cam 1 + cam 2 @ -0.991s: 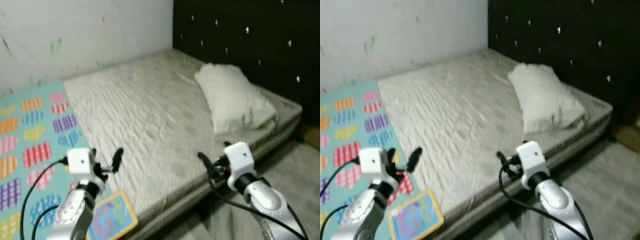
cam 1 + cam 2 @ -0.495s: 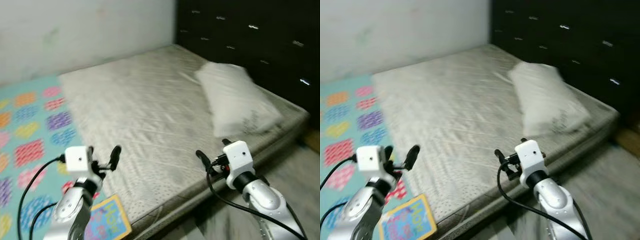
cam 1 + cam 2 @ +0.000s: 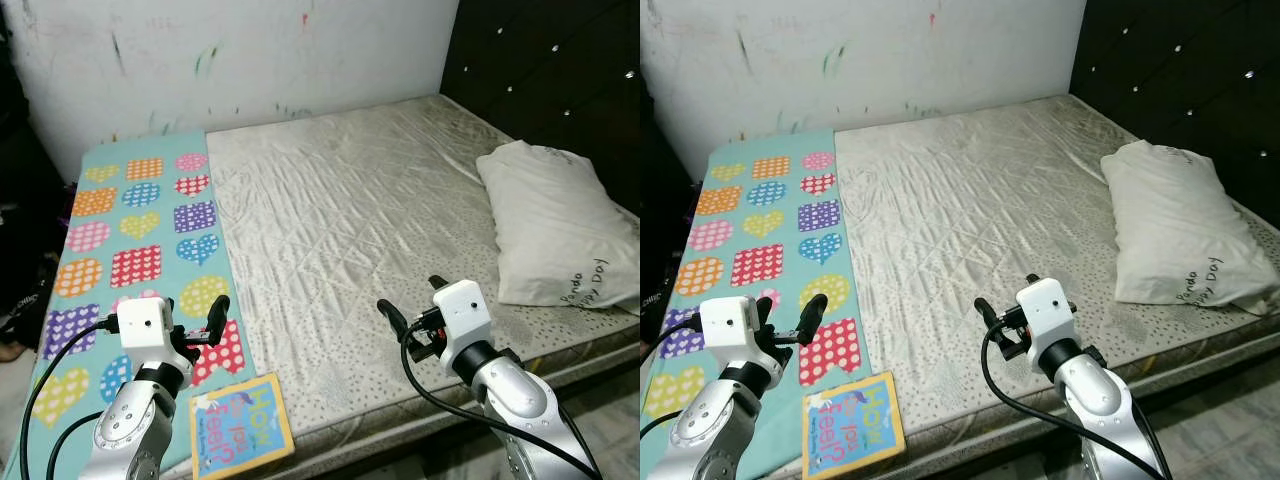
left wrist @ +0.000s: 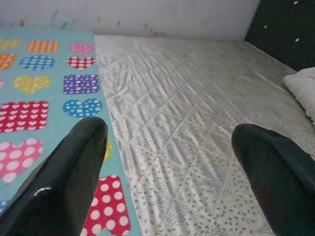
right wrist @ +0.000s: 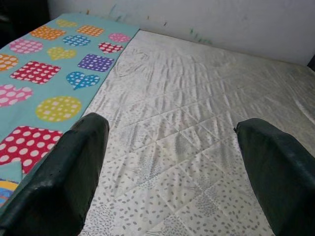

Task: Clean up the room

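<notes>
Facing a bed [image 3: 380,230] w/ quilted off-white mattress cover, robot at its near edge. Step in hand, by the look of it: approach/survey, nothing picked up yet. Both arms raised over the near edge, neither touching anything.

Left gripper [image 3: 200,325]: fingers apart, nothing between, hovering above the heart-patterned teal blanket [image 3: 140,230] that covers the robot's-left strip of the bed. Right gripper [image 3: 405,322]: fingers apart too, empty, over the bare quilting near the mattress edge.

Likely target for tidying: colourful children's book [image 3: 240,428], lying flat on the blanket at the near edge, just beside and below the left gripper, corner almost at the mattress border. Pillow [image 3: 555,230] at robot's right, by the dark tufted headboard [image 3: 560,70], slightly askew, maybe also to be straightened.

Next move prob. calls for left arm to drop and tilt down toward the book; flat, thin item, so needs an edge pinch, perhaps sliding it off the edge first.

Head views: book, pillow, scribbled wall [image 3: 250,60]. Left wrist view: wide gap between black fingers [image 4: 64,182], blanket hearts, pillow corner. Right wrist view: same spread, blanket plus quilting, sliver of book at the frame corner.
</notes>
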Controlling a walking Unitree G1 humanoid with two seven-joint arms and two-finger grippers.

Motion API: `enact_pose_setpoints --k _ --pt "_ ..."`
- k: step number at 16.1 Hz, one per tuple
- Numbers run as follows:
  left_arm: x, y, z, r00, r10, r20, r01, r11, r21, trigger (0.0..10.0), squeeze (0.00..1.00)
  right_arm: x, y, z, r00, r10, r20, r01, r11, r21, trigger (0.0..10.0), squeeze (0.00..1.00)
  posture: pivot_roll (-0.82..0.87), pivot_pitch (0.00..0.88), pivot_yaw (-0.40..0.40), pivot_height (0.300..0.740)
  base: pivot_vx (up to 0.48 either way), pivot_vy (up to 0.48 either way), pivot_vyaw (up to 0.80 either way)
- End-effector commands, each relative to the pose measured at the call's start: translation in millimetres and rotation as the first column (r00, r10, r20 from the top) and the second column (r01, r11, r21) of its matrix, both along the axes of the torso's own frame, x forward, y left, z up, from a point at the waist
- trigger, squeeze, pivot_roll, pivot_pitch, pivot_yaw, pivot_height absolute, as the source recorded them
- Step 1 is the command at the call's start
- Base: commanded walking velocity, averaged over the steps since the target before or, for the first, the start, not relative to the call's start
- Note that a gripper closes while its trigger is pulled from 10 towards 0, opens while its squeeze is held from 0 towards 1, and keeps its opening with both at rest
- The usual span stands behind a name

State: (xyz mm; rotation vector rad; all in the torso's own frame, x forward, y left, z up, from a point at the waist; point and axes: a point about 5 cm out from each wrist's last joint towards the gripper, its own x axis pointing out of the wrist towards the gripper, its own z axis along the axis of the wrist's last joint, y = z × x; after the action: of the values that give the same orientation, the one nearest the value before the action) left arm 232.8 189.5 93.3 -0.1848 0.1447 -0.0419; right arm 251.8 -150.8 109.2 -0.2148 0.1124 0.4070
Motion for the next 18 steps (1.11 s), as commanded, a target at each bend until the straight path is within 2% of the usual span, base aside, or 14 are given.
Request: enact_pose_setpoints --k 1,5,7,11,13,18 --pt "0.5 3.3 -3.8 0.999 0.024 -0.031 -0.024 1.0 0.001 10.0 0.0 0.9 1.5 -0.2 1.0 0.015 0.001 -0.015 1.0 0.005 10.0 0.0 -0.14 0.0 0.014 0.74 0.0 0.0 0.53" --pt "0.5 2.4 -4.8 0.999 0.015 -0.034 -0.015 1.0 -0.004 10.0 0.0 0.7 3.7 -2.1 1.0 0.02 -0.003 -0.02 1.0 0.012 10.0 0.0 -0.13 0.0 0.015 0.74 0.0 0.122 0.0" --pt "2.2 1.0 -5.2 0.999 0.01 -0.038 -0.01 1.0 -0.008 10.0 0.0 1.4 5.3 -2.4 1.0 0.026 0.003 -0.026 1.0 0.008 10.0 0.0 -0.13 0.0 0.017 0.74 0.0 0.48 0.0" --pt "5.1 -0.3 -5.9 0.999 0.003 -0.041 -0.003 1.0 -0.009 10.0 0.0 3.4 7.0 -2.0 0.999 0.031 0.01 -0.031 0.999 0.009 10.0 0.0 -0.14 0.0 0.021 0.74 0.0 0.48 0.59" --pt "6.1 -0.4 -5.5 0.999 0.005 -0.038 -0.005 1.0 -0.01 10.0 0.0 4.6 7.1 -2.0 0.999 0.029 0.013 -0.03 0.999 0.014 10.0 0.0 -0.14 0.0 0.021 0.74 0.0 0.48 0.0" --pt "7.6 -1.5 -3.7 1.0 -0.006 -0.016 0.006 1.0 -0.009 10.0 0.0 5.5 6.7 -2.7 0.999 0.029 0.015 -0.029 1.0 0.011 10.0 0.0 -0.14 0.0 0.02 0.74 0.0 0.0 0.0"
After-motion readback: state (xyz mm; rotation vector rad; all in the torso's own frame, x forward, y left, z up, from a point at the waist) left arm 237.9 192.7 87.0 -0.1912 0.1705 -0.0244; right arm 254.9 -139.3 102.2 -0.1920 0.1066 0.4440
